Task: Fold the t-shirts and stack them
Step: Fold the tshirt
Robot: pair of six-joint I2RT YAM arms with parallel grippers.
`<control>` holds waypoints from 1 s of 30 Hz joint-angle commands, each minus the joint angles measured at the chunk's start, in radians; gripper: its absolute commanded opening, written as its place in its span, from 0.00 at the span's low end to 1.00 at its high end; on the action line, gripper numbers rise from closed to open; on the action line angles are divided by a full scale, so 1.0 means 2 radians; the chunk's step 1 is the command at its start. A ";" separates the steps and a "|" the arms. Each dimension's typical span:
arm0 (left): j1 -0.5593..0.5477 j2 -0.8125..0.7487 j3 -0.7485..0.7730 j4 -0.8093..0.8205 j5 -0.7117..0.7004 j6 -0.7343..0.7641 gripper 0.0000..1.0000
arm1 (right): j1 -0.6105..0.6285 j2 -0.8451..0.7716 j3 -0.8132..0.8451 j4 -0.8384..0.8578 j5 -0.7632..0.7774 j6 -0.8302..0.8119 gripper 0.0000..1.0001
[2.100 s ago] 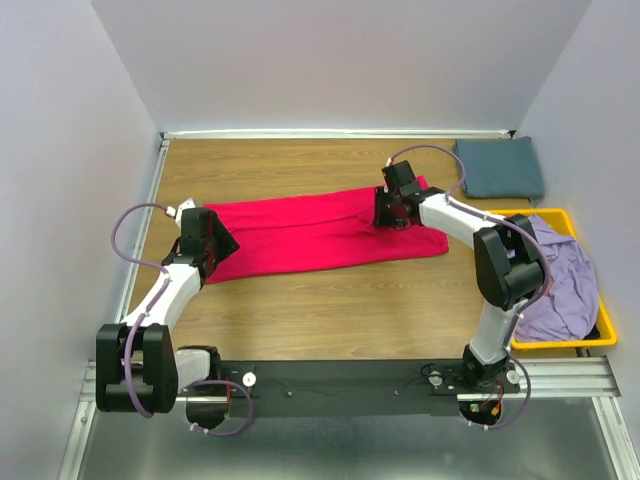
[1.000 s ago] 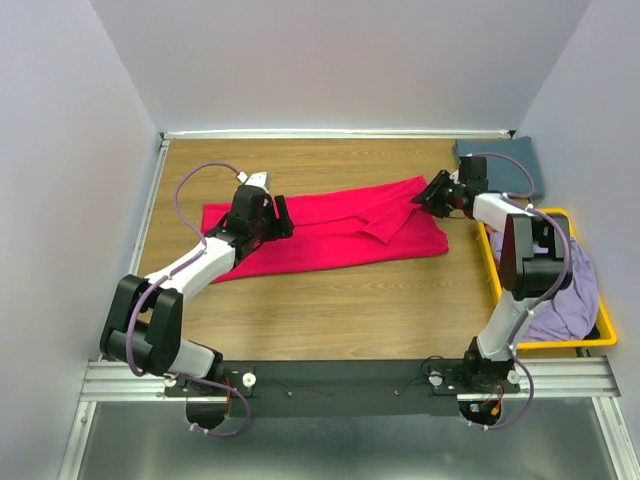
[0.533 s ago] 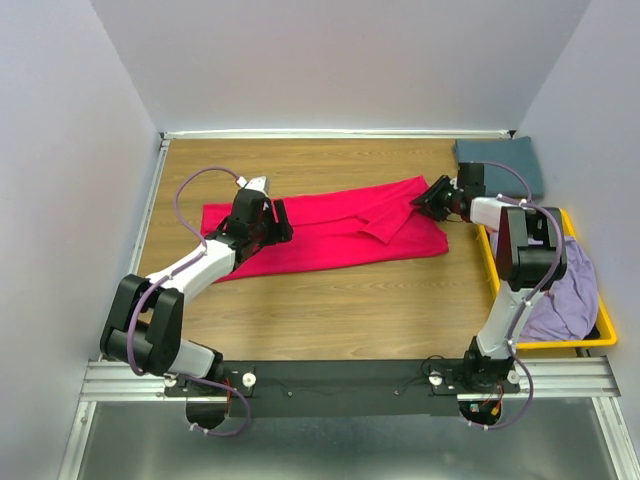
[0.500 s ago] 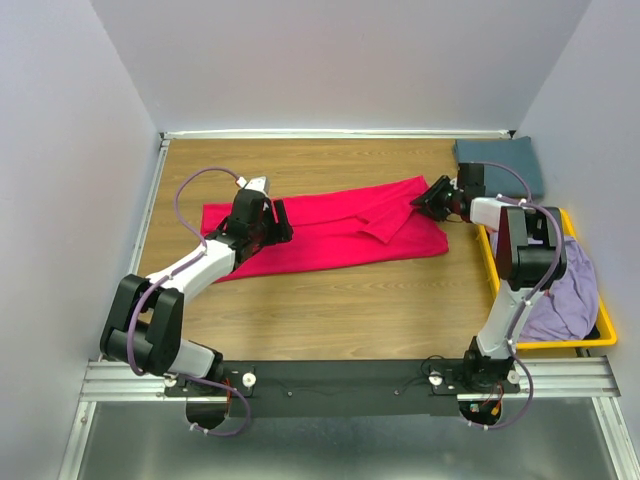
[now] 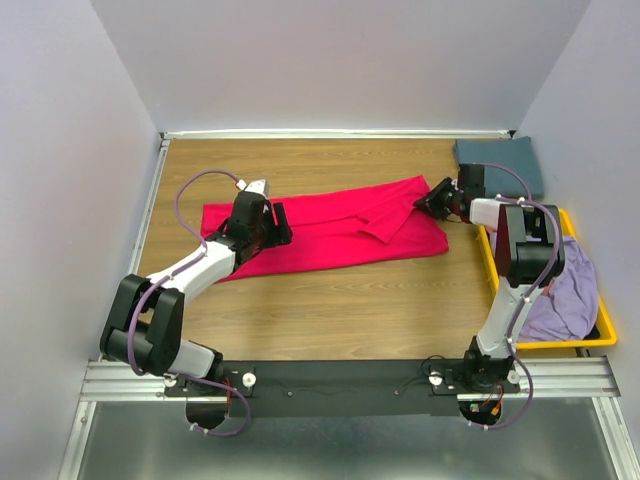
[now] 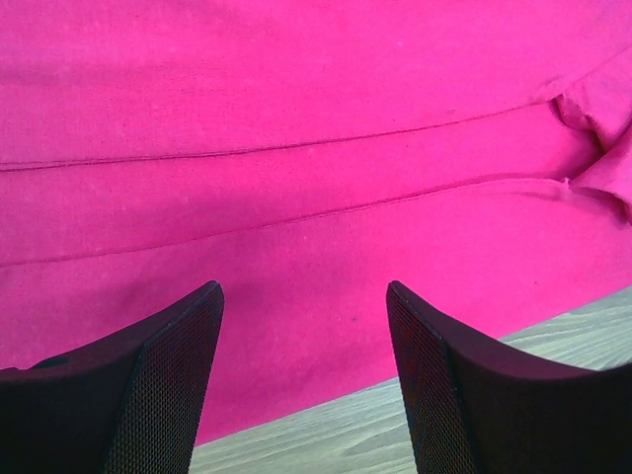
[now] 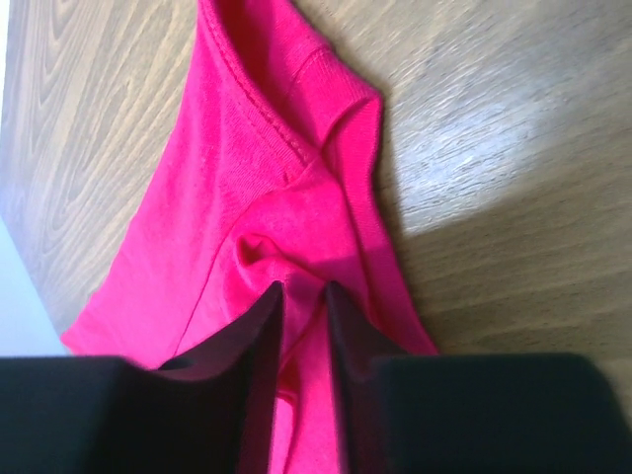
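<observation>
Right pincer (image 7: 301,296) moved to crimson t-shirt (image 5: 330,235) corner, pinching | left pincer (image 6: 306,301) spread

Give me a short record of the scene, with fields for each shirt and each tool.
Shirt in work: crimson-pink cloth t-shirt, a long flat band on the wooden table
Left tool: spread wide over the shirt's left part, holding nothing
Right tool: pinching the shirt's right end
Folded: slate blue-grey folded t-shirt, far right corner
Waiting: lavender cloth t-shirt, bunched in the yellow plastic bin
</observation>
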 commanded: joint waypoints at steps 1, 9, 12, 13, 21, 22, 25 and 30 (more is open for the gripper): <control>-0.001 -0.010 -0.009 0.004 0.001 -0.002 0.75 | -0.005 0.014 -0.004 0.014 0.020 -0.003 0.27; -0.001 -0.011 -0.012 0.006 -0.013 -0.005 0.75 | -0.005 0.016 0.005 0.014 0.027 -0.023 0.01; -0.001 -0.011 -0.013 0.006 -0.015 -0.005 0.75 | -0.005 0.008 0.009 0.014 0.030 -0.040 0.01; -0.001 -0.011 -0.015 0.007 -0.016 -0.006 0.75 | -0.005 0.004 0.012 0.014 0.031 -0.050 0.01; 0.000 -0.006 -0.022 0.007 -0.026 -0.015 0.75 | -0.005 -0.002 0.016 0.014 0.038 -0.076 0.01; 0.000 -0.006 -0.023 0.006 -0.029 -0.019 0.75 | -0.005 -0.001 0.015 0.014 0.039 -0.081 0.01; -0.001 -0.008 -0.026 0.001 -0.043 -0.029 0.75 | -0.005 -0.005 0.013 0.014 0.045 -0.086 0.01; 0.000 -0.010 -0.031 -0.009 -0.069 -0.054 0.75 | -0.005 -0.012 0.014 0.018 0.058 -0.094 0.01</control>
